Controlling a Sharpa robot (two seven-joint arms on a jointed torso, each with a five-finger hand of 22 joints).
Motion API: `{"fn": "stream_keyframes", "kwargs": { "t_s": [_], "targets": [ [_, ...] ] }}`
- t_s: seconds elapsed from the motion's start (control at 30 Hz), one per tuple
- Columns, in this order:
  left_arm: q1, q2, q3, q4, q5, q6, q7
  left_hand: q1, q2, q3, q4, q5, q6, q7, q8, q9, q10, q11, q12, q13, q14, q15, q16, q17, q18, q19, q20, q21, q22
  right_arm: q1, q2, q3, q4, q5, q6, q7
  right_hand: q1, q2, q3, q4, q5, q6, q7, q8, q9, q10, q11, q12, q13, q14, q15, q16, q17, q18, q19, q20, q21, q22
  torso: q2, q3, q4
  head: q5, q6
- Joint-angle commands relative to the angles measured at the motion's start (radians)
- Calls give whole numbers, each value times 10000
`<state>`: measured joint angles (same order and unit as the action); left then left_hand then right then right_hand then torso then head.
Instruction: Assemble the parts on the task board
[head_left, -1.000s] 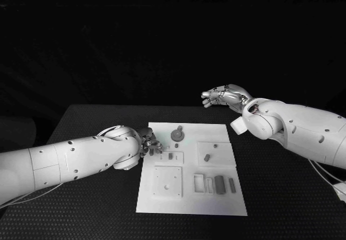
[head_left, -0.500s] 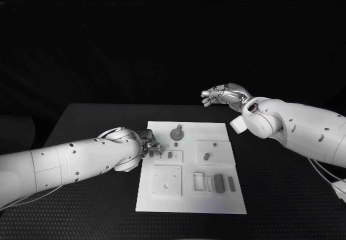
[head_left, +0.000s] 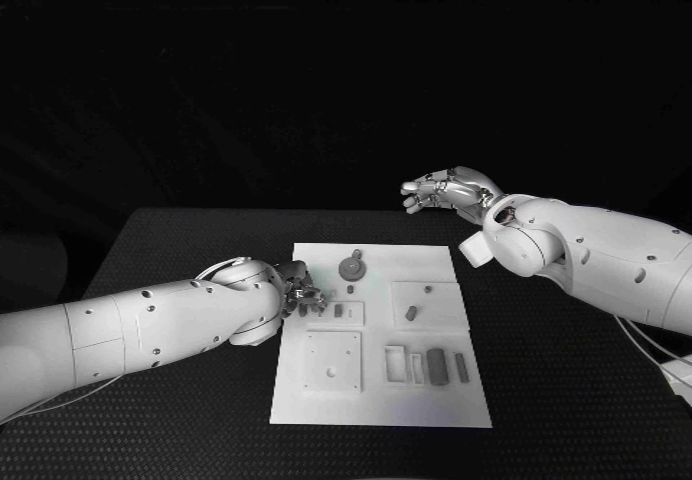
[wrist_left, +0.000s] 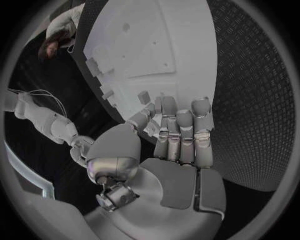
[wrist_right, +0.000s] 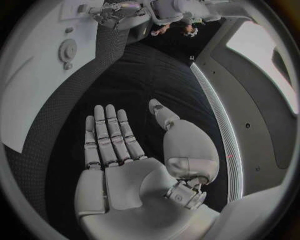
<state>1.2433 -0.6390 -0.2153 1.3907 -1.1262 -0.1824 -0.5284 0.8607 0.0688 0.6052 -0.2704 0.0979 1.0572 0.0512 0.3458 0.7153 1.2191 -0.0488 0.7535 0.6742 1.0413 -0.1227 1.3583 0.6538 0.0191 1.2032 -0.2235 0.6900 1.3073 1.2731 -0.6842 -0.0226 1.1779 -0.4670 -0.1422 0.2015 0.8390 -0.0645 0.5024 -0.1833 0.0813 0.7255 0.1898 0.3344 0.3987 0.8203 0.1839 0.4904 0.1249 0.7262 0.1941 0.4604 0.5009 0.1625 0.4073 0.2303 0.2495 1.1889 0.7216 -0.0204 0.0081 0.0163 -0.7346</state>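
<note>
Fingers (wrist_left: 181, 132) of left hand (head_left: 302, 291) curled, side by side, most likely holding a small part, right at task board's (head_left: 433, 400) left edge, nearest part (head_left: 340, 310) just beside. Right hand (head_left: 451, 190) open, far back.

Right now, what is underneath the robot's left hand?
The left hand hangs over the left edge of the white task board, beside a small grey part. Whatever lies directly beneath its fingers is covered, so I cannot tell.
</note>
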Motion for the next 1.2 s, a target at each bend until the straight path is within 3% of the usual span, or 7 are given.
{"fn": "stream_keyframes", "kwargs": {
  "t_s": [0.03, 0.4, 1.2],
  "targets": [
    [1, 42, -4, 3, -261, 309, 21, 182, 137, 31, 29, 23, 42, -25, 773, 1044, 123, -83, 26, 12, 281, -351, 36, 11, 421, 189, -228, 57, 206, -7, -7, 2, 19, -8, 75, 99, 93, 7, -2, 68, -18, -86, 346, 63, -15, 1, 45, -52, -13, -40, 49, -42, 17, -187, -54, -14, -42, 18, -1, 7, 4, 2, -23],
    [1, 32, -32, 30, -335, 504, -56, 171, 108, 34, 28, 15, 24, -19, 760, 1047, 114, -79, 29, 17, 282, -351, 33, 12, 417, 189, -233, 58, 204, -17, -18, 2, 25, 35, 99, 118, 65, 21, -16, 103, -19, -93, 351, 68, -31, -4, 49, -52, -26, -58, 62, -63, 32, -191, -56, -10, -62, 31, -2, 6, 6, -10, -74],
    [2, 109, -41, -45, -868, 309, -244, 35, -97, 5, 188, 62, 265, -129, 859, 1137, 279, -184, 207, 142, 438, -451, 194, 115, 418, 351, -324, 206, 224, -24, -22, 2, 34, 35, 132, 98, 68, 19, -21, 114, -19, -99, 353, 76, -48, -4, 50, -48, -39, -65, 66, -78, 53, -191, -57, -11, -84, 47, -1, 5, 3, -4, -86]
  ]
}}
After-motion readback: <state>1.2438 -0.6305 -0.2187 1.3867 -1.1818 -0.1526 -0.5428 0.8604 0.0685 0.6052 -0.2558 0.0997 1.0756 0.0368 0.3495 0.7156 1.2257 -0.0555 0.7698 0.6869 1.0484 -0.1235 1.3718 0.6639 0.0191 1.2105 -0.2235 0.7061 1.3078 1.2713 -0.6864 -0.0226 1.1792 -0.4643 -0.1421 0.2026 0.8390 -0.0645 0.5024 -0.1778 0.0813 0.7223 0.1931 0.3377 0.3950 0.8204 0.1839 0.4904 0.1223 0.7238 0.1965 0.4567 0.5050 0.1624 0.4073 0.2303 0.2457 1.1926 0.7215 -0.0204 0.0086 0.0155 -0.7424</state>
